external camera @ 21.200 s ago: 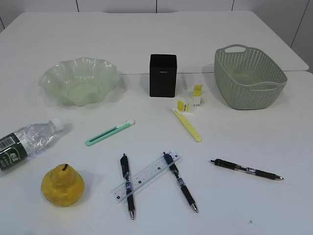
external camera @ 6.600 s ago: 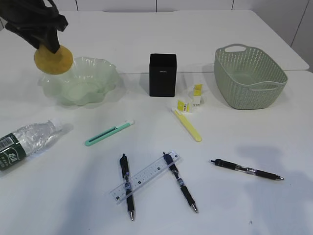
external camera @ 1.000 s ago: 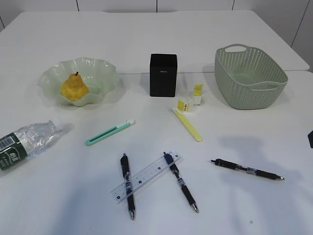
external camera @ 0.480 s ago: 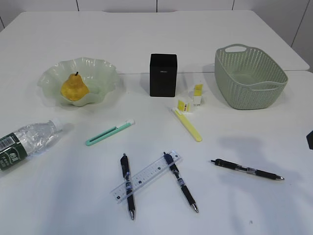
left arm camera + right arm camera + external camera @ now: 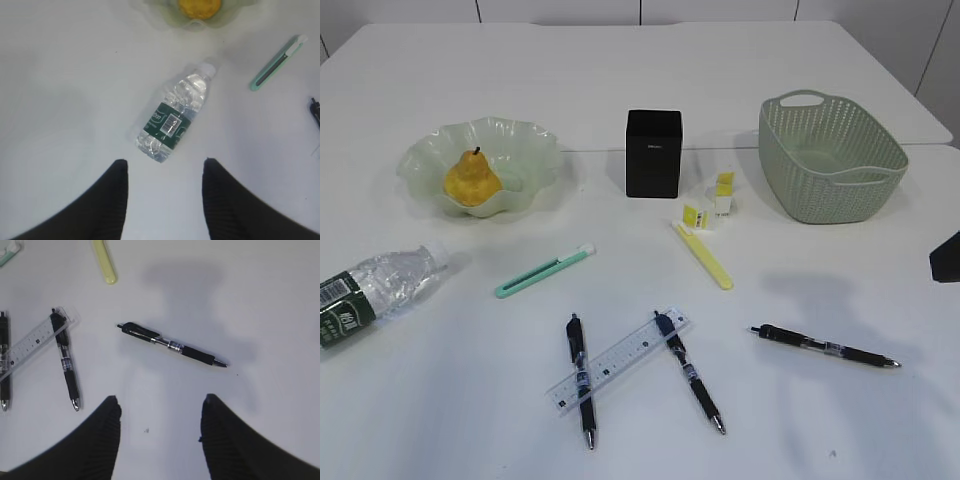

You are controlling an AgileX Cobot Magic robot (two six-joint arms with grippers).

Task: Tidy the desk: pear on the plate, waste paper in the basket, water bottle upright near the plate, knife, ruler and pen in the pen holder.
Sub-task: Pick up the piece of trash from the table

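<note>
Since a moment ago, my right arm has edged further in at 3 o'clock. Right claw [image 5: 160, 415] open, empty, above a black pen [image 5: 172, 345]. Left claw [image 5: 165, 180] open above the lying water bottle [image 5: 174, 118]. Farther, the pear [image 5: 471, 180] sits in the plate [image 5: 535, 145] on the desk [image 5: 820, 400].

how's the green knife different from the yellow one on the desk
The green knife is slim, mint green with a white tip, and lies left of the pen holder. The yellow knife is pale yellow and wider, lying right of it, its far end at the paper scraps. Both lie flat.
</note>
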